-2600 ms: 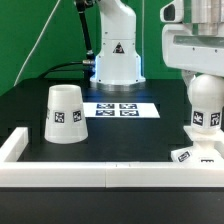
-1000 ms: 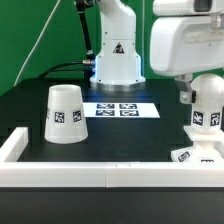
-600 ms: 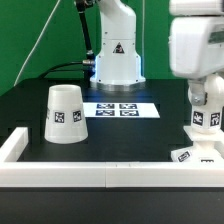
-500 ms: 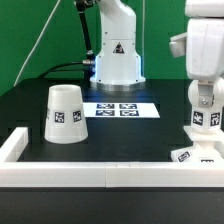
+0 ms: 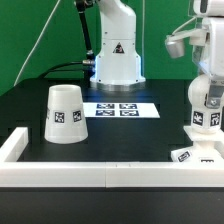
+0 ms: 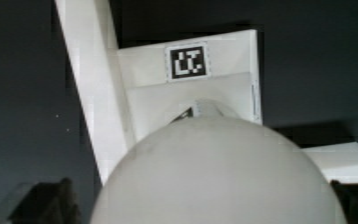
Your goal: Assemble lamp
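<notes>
The bulb stands upright on the small stepped base at the exterior view's right, beside the front rail. My gripper comes down from above, one dark finger on each side of the bulb's upper part, fully open. In the wrist view the bulb's round top fills the space between my fingers, with the base and its tag beneath it. The shade stands mouth down at the exterior view's left, apart from the rest.
A white rail runs along the front and turns back at the left corner; it also shows in the wrist view. The marker board lies mid-table. The white robot pedestal stands behind it.
My hand has turned about its vertical axis above the bulb while staying over the same spot. Bulb, base and shade keep their places.
</notes>
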### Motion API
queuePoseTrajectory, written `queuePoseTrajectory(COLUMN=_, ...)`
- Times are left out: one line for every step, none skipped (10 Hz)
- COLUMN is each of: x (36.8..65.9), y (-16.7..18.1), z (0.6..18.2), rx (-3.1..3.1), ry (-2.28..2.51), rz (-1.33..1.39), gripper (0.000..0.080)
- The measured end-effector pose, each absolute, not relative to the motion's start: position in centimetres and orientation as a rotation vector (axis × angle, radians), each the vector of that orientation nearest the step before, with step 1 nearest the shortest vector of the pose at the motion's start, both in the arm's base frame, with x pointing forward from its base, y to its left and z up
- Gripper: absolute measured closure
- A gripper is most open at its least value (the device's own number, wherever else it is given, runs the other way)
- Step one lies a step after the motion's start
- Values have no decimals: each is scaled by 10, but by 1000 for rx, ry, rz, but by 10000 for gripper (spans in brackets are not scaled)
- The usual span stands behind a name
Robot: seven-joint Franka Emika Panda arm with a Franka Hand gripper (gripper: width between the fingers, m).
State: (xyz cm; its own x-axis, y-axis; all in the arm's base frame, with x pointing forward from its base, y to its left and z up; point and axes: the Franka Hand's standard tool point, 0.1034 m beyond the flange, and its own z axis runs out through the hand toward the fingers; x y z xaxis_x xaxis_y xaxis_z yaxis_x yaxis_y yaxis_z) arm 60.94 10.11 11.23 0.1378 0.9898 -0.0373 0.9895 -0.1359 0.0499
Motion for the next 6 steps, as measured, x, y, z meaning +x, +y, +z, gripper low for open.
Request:
queuePoseTrajectory(x=609, y=101, z=112, rx=2324, ry=2020, rz=7, gripper=189)
queuePoseTrajectory(x=609, y=101, z=112, rx=2325, ry=2019, rz=7, gripper=189)
queuePoseTrajectory(x=609, y=100, z=112, rx=2339, ry=2004, rz=8, gripper=222)
queuePoseTrajectory(x=609, y=100, z=112, rx=2366, ry=1972, rz=9, gripper=222)
queuePoseTrajectory(x=609, y=100, z=112, rx=2387, ry=1950, rz=11, gripper=222)
queuePoseTrajectory(x=609, y=97, z=112, rx=2490, ry=1820, rz=16, gripper=222)
